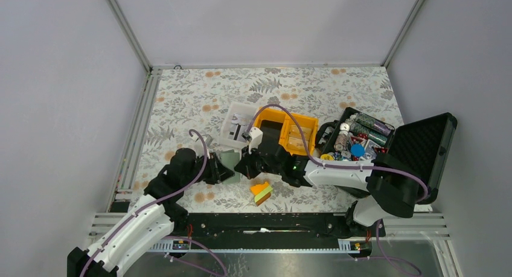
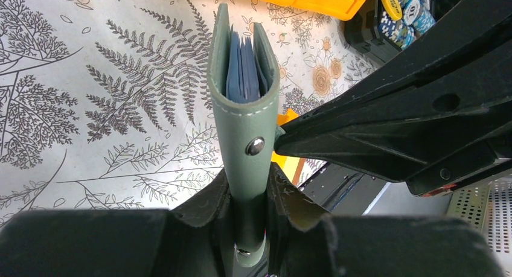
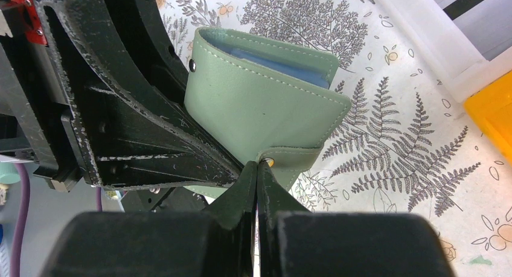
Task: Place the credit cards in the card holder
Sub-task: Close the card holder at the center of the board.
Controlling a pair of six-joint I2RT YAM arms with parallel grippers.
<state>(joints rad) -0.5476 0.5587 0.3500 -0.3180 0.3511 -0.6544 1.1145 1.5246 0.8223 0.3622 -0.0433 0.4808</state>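
Left wrist view: the card holder (image 2: 244, 117) stands on edge above the floral surface (image 2: 90, 108). It is folded, its long axis runs straight out from the left end effector (image 2: 247, 212), and its blue inner pockets (image 2: 241, 66) face away. That end effector is closed tight on the holder's near end. The snap tab (image 3: 288, 159) hangs off the holder's right side, and the right end effector (image 3: 258, 168) reaches it from the right, fingers pinched nearly together on the tab's tip. Opening probably depends on pulling that tab rightward. Loose credit cards lie in the white tray. An orange-yellow-green wedge block (image 1: 261, 193) lies just near of both.
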